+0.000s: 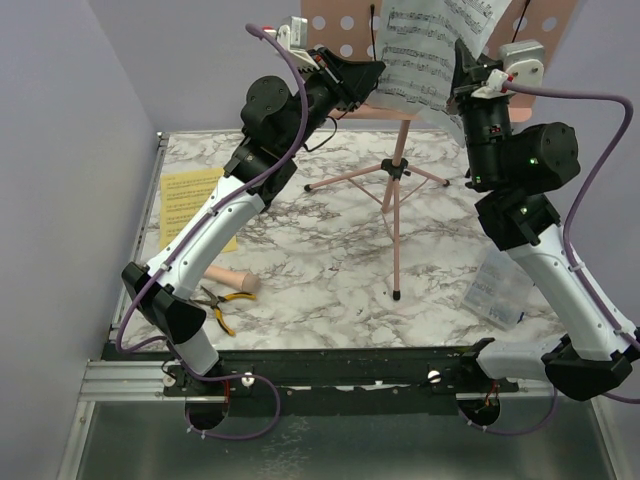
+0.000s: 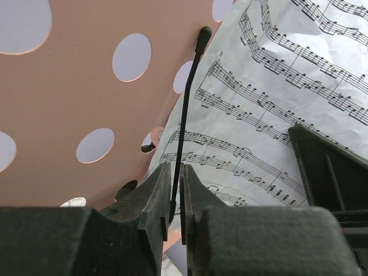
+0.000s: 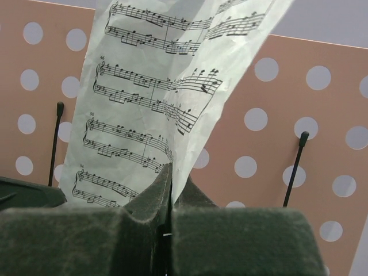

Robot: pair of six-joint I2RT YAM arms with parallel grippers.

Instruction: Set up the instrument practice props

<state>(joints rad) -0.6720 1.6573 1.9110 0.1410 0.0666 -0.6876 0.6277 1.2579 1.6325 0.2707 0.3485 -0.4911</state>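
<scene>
Left gripper first: its jaws stand almost together, with the thin black retainer wire of the pink perforated desk running down into the slit between them. Whether they truly bite the wire or only bracket it I cannot tell from my wrist view. Right gripper is pressed together on the right edge of the white sheet-music page, holding it upright against the face of the desk, between this wire and its twin on the far side. The page is creased and leans away from the desk at its top, so I judge it is not yet seated under either wire. As for progress, the pink tripod pole stands on its spread legs on the marble table and carries the desk, so I count the stand as up. Left to do, as I read it: the yellow page lies flat at the table's left side, and the beige toy microphone lies on its side near the left arm's base, just beside the yellow-handled pliers. I can find no mic stand in any view. A clear plastic box sits by the right arm.
</scene>
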